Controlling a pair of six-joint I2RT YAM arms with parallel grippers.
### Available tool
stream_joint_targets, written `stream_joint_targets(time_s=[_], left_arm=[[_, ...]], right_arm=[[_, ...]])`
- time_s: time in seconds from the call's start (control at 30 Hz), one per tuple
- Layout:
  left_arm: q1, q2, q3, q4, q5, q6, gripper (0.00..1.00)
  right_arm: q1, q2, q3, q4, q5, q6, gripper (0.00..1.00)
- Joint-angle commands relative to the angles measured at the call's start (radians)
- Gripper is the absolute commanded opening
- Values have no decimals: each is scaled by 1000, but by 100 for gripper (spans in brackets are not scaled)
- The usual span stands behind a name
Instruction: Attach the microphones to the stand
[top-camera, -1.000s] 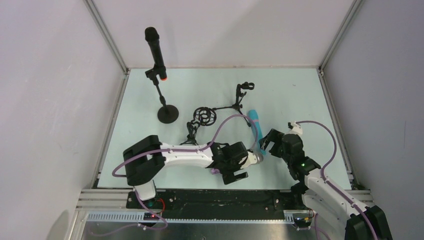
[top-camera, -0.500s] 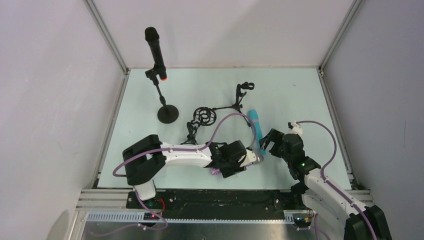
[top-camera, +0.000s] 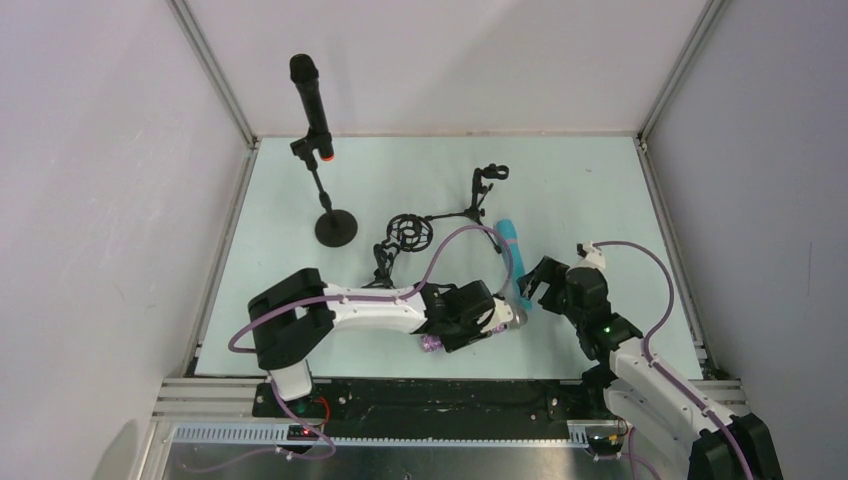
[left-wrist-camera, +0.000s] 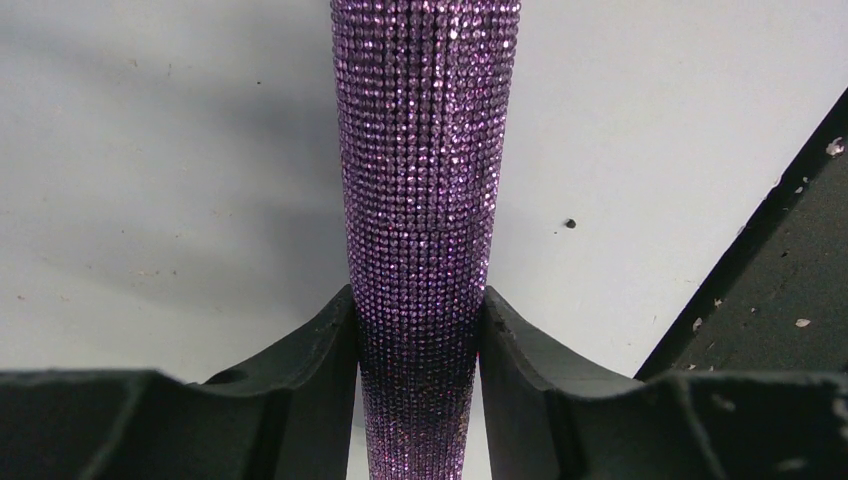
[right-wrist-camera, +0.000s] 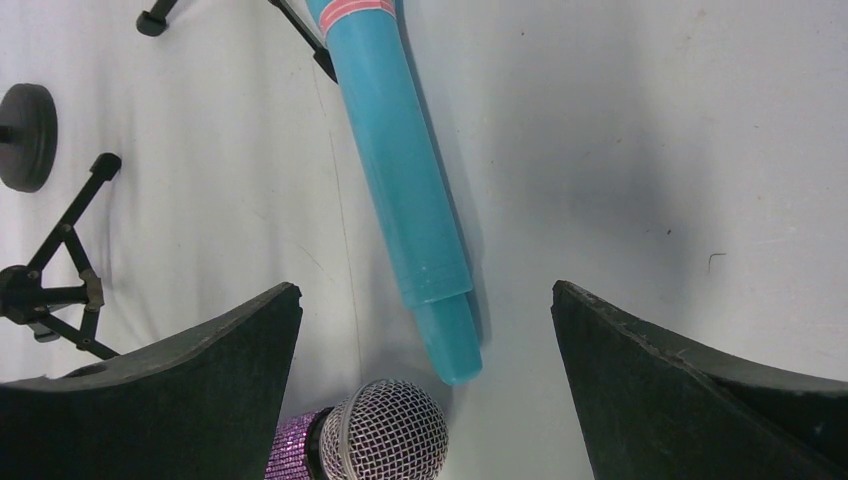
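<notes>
One black mic (top-camera: 311, 100) mounted; my left gripper (left-wrist-camera: 420, 330) clamps the purple mic (left-wrist-camera: 425, 150), right gripper (right-wrist-camera: 425, 320) gapes. Next, I lift toward a free clip (top-camera: 489, 176).

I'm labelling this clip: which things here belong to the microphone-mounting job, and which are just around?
Job: glittery purple microphone, in the shut left gripper; light blue microphone; black microphone on its round-base stand; clip tripod; ring-mount tripod.
Just around: arm cables; enclosure frame rails.
</notes>
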Motion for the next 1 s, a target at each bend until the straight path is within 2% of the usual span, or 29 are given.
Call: stream_joint_targets(time_s=[0.0, 0.2, 0.57, 0.97], left_arm=[[7, 32, 36, -93, -41, -39, 1], [6, -41, 43, -91, -85, -74, 0], [17, -196, 63, -27, -153, -105, 0], [126, -370, 51, 87, -80, -235, 0]], right_arm=[[-8, -31, 14, 20, 6, -17, 100], [-11, -97, 55, -39, 9, -42, 100], [-26, -341, 141, -108, -15, -107, 100], [-48, -368, 334, -168, -91, -180, 100]])
